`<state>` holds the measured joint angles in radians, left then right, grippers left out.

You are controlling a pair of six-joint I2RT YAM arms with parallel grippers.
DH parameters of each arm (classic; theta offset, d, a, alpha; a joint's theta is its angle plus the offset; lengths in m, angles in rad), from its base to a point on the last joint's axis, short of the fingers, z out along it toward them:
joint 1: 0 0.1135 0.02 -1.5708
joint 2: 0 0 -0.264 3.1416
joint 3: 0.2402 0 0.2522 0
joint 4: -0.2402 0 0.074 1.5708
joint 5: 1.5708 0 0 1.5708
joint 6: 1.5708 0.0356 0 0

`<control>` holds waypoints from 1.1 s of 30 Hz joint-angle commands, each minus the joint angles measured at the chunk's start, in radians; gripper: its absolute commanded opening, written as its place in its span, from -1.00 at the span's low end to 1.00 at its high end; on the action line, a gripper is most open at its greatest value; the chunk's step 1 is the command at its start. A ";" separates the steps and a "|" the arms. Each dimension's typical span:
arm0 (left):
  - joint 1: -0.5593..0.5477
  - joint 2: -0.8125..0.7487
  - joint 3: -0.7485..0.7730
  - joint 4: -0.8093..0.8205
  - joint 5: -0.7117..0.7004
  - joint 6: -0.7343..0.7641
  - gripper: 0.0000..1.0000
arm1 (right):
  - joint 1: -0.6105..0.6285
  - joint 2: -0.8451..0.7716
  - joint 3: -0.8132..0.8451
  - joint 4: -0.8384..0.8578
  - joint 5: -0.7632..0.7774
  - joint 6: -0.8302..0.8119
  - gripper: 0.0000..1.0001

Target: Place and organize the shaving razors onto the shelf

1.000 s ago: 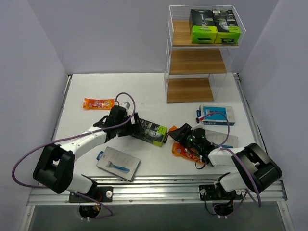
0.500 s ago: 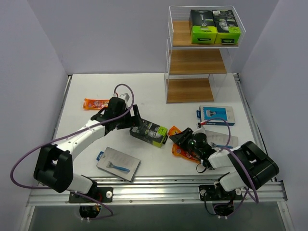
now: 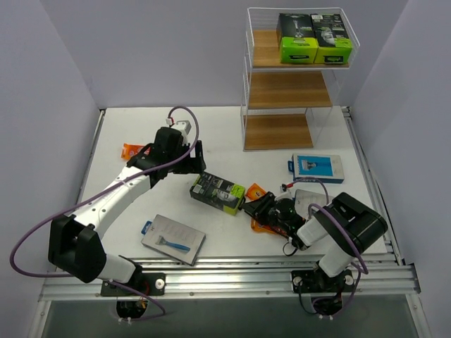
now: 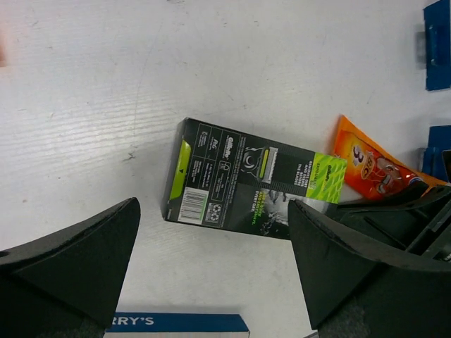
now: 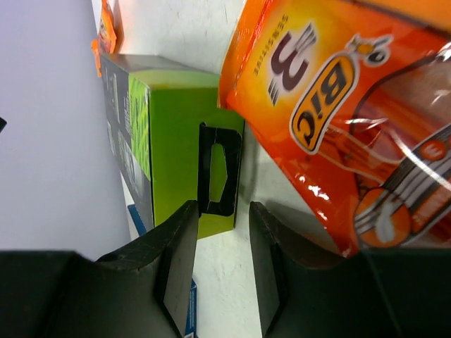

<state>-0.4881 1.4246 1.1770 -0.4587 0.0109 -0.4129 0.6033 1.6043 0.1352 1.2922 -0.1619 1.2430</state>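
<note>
Far left of the table: a small orange packet lies flat, partly hidden behind the left arm.

The left gripper hangs above the tabletop with its jaws spread wide and nothing between them. It is released and touches no pack. In the wrist view, its fingers frame the box below.

Near edge, left of centre: a flat grey card showing a blue razor lies face up, skewed to the table edge, well apart from the other packs.

Centre: a black-and-lime box lies on its side on the table, lime end toward the right arm. It is free of both grippers.

Just right of it: the right gripper sits low at the tabletop with its jaws a narrow gap apart. The right wrist view shows bare table in the gap and the box's black hang tab just past the fingertips. Nothing is pinched.

A second orange packet lies beside the outer finger, just next to the box's lime end. I cannot tell whether they touch.

Right side: a blue card lies flat. A pale card is nearer the arm and partly covered by it.

Back right: the shelf stands upright. Its top tier holds a dark-topped boxed pack and a grey-topped boxed pack, side by side with lime ends forward.
</note>
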 commanded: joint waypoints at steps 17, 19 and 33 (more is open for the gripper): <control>-0.060 -0.021 0.012 -0.034 -0.051 0.111 0.89 | 0.067 0.173 -0.011 0.249 0.157 0.144 -0.37; -0.061 -0.019 0.012 -0.034 -0.049 0.111 0.89 | 0.066 0.193 -0.011 0.269 0.157 0.148 -0.38; -0.076 -0.007 0.010 -0.032 -0.049 0.112 0.89 | 0.061 0.266 0.018 0.375 0.157 0.162 -0.59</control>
<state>-0.5575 1.4246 1.1748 -0.4919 -0.0402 -0.3111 0.6628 1.8172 0.1650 1.5337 -0.0563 1.4490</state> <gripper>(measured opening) 0.947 0.216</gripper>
